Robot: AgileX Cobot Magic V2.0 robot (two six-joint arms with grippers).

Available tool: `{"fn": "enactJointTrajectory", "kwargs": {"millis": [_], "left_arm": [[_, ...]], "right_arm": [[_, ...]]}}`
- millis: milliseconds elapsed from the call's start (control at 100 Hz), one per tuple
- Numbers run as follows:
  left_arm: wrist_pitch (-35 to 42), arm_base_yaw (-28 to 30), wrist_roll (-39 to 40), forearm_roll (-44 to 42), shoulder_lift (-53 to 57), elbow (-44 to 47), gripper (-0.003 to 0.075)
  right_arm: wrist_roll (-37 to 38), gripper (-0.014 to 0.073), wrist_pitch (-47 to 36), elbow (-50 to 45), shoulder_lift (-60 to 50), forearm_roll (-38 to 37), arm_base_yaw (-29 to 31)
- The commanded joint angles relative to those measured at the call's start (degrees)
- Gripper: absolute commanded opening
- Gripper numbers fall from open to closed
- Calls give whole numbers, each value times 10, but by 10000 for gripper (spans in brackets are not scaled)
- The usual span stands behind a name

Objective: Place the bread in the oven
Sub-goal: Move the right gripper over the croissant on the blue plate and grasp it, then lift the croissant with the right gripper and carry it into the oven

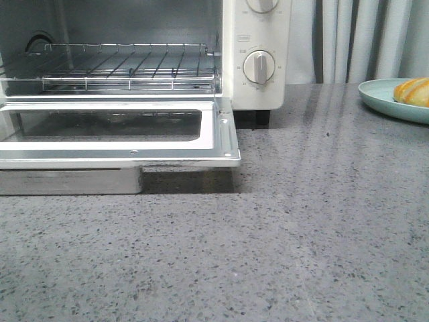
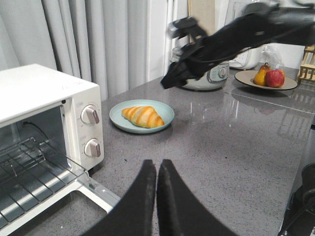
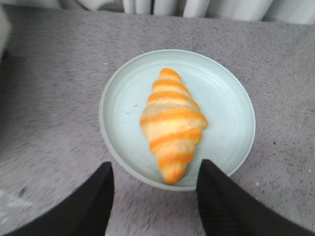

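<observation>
With your right claw (image 3: 155,189) spread open above the bread (image 3: 172,123) and the left claw (image 2: 156,187) shut, descend centred, straddling its middle clear of the plate (image 3: 224,93).

You are looking at a grey speckled stone bench (image 1: 301,235), polished enough to throw back pale streaks of light. Behind it, light grey curtains (image 2: 88,39) hang in long folds. Off at the far end you can see a shallow dish of fruit (image 2: 266,77), a round white appliance (image 2: 206,78) beside it, and a pale wooden board (image 2: 202,14) standing upright.
</observation>
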State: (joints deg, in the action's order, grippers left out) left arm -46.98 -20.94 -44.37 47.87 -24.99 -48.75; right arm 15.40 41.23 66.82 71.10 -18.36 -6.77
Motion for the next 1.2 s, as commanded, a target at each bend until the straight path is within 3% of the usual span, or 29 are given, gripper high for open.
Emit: {"fn": "enactJointTrajectory", "kwargs": {"millis": [0,240,700,770,880,990,1190], "left_arm": [[25,-2,5,20,3,-15,-21],[23,-2,13,22,13,-15,-22],[22,-2,20,18,13,-15,-21],[22,-2,20,18,13,-15,-22],[19,-2,20,18,13,-15,-22],[9,-2,20,18,13,-15,-22],[11,-2,21,18,13,-15,-21]], "right_arm": [[-1,348,-33,49,50,-23,27],[47,348,-31,79,156,-23,62],[46,339,-34,79,281,-2,65],[46,252,-35,79,289,11,65],[46,-80,-37,79,287,27,65],[47,-69,-86,79,256,47,65],[47,-68,-319,79,104,54,37]]}}
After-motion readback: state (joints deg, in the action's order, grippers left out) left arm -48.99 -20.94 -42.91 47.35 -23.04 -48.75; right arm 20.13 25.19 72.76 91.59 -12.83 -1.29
